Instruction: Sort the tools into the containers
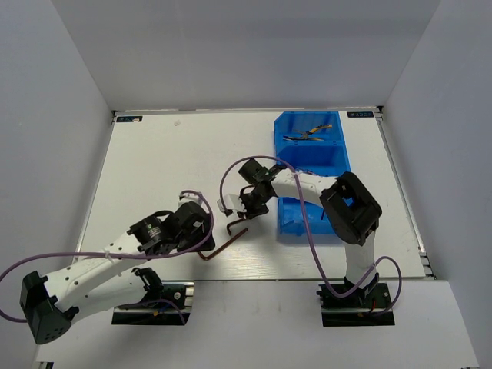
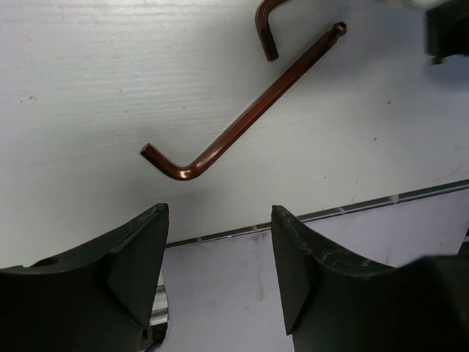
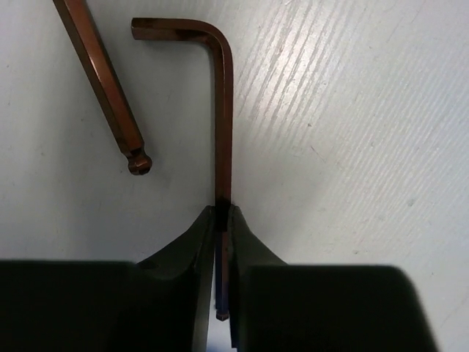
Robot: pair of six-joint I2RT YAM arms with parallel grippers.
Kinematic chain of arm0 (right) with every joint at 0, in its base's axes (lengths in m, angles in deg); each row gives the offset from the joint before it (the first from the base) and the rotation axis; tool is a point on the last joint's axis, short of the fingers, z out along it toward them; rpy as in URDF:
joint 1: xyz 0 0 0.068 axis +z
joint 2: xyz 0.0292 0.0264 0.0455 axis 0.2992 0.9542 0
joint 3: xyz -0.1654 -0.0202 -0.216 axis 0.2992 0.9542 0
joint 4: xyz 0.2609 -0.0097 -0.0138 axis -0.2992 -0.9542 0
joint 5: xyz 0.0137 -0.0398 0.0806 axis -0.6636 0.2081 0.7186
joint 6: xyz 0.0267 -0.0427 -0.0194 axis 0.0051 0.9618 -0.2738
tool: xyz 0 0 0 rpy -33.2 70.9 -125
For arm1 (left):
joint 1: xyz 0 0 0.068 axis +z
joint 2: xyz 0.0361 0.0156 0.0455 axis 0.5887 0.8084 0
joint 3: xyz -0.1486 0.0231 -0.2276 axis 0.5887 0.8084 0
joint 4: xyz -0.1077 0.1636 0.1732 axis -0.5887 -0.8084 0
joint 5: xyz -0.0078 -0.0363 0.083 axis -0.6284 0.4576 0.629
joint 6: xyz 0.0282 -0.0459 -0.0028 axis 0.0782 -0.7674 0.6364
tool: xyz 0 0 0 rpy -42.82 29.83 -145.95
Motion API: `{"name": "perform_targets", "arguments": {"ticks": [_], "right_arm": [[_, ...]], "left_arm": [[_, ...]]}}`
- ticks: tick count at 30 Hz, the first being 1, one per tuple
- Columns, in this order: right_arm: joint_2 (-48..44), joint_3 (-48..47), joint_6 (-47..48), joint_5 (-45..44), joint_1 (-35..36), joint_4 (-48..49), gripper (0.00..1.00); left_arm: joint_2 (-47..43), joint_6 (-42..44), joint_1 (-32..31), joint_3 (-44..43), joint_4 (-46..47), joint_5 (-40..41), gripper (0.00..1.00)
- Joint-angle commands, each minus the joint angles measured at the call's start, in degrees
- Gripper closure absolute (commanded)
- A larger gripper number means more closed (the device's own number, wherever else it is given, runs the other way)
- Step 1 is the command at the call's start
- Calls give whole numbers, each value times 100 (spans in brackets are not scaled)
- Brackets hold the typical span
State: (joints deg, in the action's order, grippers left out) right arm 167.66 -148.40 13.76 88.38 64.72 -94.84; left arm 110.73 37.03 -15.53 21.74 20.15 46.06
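Two dark brown L-shaped hex keys lie on the white table. My right gripper (image 3: 221, 213) is shut on the long shaft of one hex key (image 3: 222, 132), whose short leg points left ahead of the fingertips. The other hex key (image 3: 102, 81) lies just to its left, ball end near the jaws. In the left wrist view this free hex key (image 2: 249, 117) lies ahead of my open, empty left gripper (image 2: 220, 213). From above, the right gripper (image 1: 244, 211) sits left of the blue containers (image 1: 311, 165). Yellow-and-black pliers (image 1: 315, 131) rest in the far compartment.
The table's near edge (image 2: 352, 199) runs just under my left fingers. Purple cables (image 1: 304, 223) loop along both arms. White walls enclose the table on three sides. My left arm (image 1: 100, 269) stretches across the near left corner.
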Motion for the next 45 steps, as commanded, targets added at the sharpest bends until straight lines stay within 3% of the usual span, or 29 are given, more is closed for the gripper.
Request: {"name": "perform_targets", "arguments": {"ticks": [1,3,7,11,20,29,38,39,40,42,43,45], "right_arm": [[142,319,-93,-363,42,-67,90],[116,328,-128,-346,33,-146,100],[63,-31,-619,-284,-11,-243,100],[45,-858,-1339,-57,-99,-646,100],[-262,-2212,-1711,24,-309,-1692,100],[-1657,-1431,-1237,-223,-1417,-2949,100],[-2599,-17,-656,-635,-2032,-2994,100],[-2652,115,-656,-627,-2137,-2985,97],[-2688,195,-656,-618,-2173,-2977,77],[-2767,248,-735,-469,-2322,-3038,59],[-2802,240,-813,-399,-2340,-3055,42],[-2934,170,-928,-100,-2497,-3117,40]], "left_arm": [[-439,-199,-26,385,124,-168,31],[-623,-314,-26,656,195,-169,28],[-827,-367,-26,843,415,-239,25],[-458,-227,-26,764,555,-239,24],[342,986,-26,333,1162,-397,24],[763,1558,-26,509,1961,-713,26],[2196,2120,-79,132,2419,-714,27],[2301,2181,-79,131,2419,-609,27],[2502,2182,-79,61,2419,-539,27],[2671,2243,-79,-45,2419,-477,31],[2750,2313,-79,-45,2480,-476,31],[2970,2383,-131,-107,2481,-398,35]]}}
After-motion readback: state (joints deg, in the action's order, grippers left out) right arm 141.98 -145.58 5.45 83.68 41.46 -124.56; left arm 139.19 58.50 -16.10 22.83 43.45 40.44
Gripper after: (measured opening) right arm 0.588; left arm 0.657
